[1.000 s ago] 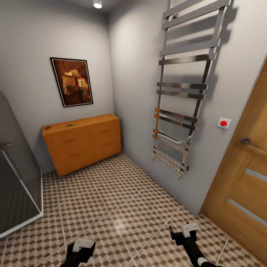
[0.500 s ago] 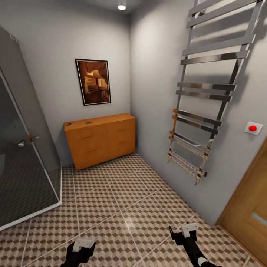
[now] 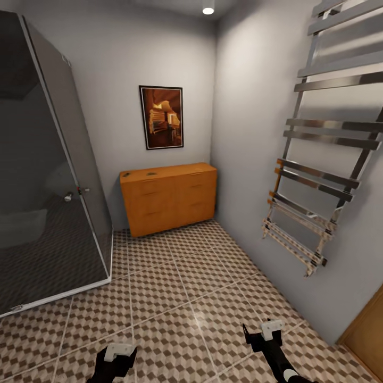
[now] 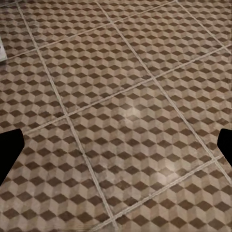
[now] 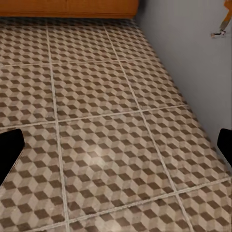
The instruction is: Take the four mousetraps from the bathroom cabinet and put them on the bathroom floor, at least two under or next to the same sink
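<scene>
Approach stage: cabinet (image 3: 169, 198) at 12 o'clock across bathroom floor (image 3: 181, 298). Left gripper (image 3: 118, 352), right gripper (image 3: 264, 332): both spread, empty. Next: drive closer.

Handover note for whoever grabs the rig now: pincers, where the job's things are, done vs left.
Left pincer and right pincer: both low in front of the base, open, holding nothing.
The cabinet stands against the far wall, in the corner past the glass shower enclosure; all drawers look shut. Two small dark items lie on its top, too small to identify.
Bathroom floor bears no mousetraps.
Done: nothing placed.
Left: drive to the cabinet, fetch four mousetraps, lay them on the floor, two by the sink.
</scene>
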